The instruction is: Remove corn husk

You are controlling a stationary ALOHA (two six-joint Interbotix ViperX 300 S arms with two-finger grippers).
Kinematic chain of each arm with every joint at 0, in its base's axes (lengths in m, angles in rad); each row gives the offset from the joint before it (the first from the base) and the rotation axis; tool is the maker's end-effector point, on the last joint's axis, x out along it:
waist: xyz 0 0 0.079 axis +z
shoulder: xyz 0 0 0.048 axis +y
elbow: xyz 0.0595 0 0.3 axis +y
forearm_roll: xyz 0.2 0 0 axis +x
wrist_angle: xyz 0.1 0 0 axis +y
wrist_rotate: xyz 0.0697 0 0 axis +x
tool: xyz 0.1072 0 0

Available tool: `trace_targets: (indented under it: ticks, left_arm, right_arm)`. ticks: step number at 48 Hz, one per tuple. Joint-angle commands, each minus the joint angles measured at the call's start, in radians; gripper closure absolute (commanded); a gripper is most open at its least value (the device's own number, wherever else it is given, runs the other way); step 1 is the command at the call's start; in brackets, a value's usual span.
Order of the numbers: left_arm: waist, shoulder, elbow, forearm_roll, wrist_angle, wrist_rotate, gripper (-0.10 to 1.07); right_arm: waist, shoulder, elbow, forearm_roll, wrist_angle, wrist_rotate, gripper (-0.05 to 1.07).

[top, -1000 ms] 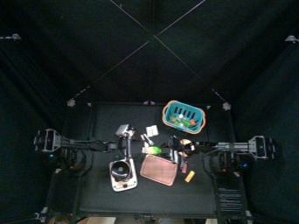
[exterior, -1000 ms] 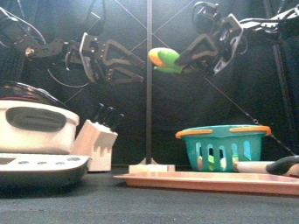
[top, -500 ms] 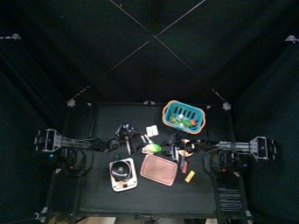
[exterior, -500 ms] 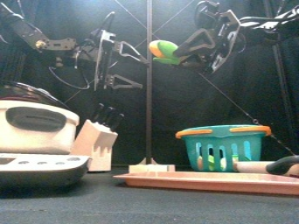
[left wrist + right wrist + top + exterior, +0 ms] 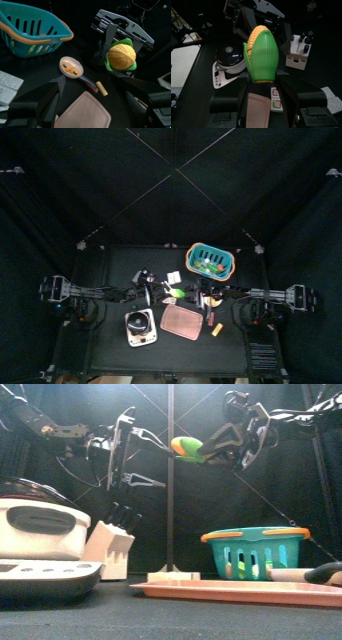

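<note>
From high above, the two black arms meet over the middle of the black table (image 5: 120, 333), and the right gripper (image 5: 201, 295) and left gripper (image 5: 151, 285) are too small here to read; a teal slotted plastic basket (image 5: 210, 256) sits beyond the right gripper, a pink rectangular tray (image 5: 186, 322) lies nearer the front beneath both, and a white rice cooker with a black lid (image 5: 139, 326) stands on the left gripper's side.

At table height, the right gripper (image 5: 214, 450) is clamped on the pale green leafy corn husk (image 5: 194, 451) wrapping a small yellow cob, held high in the air well above the tray (image 5: 241, 592). The left gripper (image 5: 128, 452) hangs just beside the cob's yellow tip with its jaws spread, apart from it. Far below the left gripper stand the rice cooker (image 5: 43, 529) and a white knife block with black handles (image 5: 110, 542); below the right one, the basket (image 5: 255, 551).

The left wrist camera looks between its own parted jaws at the cob's round yellow end and the husk (image 5: 121, 56) in the other arm's gripper (image 5: 117, 37). Beside it are the basket (image 5: 30, 30), a small pan with an egg-like yellow centre (image 5: 70, 68) and a small flat yellow block (image 5: 102, 88).

The right wrist camera shows the husk (image 5: 262, 57) upright between its closed jaws, with the left gripper (image 5: 254, 10) beyond the cob's tip, and the rice cooker (image 5: 229, 57) and knife block (image 5: 297, 55) behind
</note>
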Motion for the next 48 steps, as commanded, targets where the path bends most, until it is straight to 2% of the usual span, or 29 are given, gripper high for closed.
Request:
trace_targets:
  ticks: [1, 20, 33, 48]
  left_arm:
    - [0.005, -0.002, -0.018, 0.012, -0.003, -0.020, -0.05]
    - [0.009, 0.072, -0.052, 0.080, -0.091, -0.077, -0.05]
    - [0.014, 0.118, -0.064, 0.071, -0.186, -0.078, -0.05]
    - [0.028, 0.143, -0.075, 0.048, -0.198, -0.078, 0.06]
  right_arm:
    - [-0.014, -0.015, -0.015, 0.002, -0.008, -0.002, 0.35]
    - [-0.015, -0.014, -0.018, 0.002, -0.008, -0.002, 0.35]
    - [-0.017, -0.009, -0.020, 0.002, -0.009, 0.000, 0.35]
    - [-0.014, 0.000, -0.021, 0.002, -0.011, 0.000, 0.35]
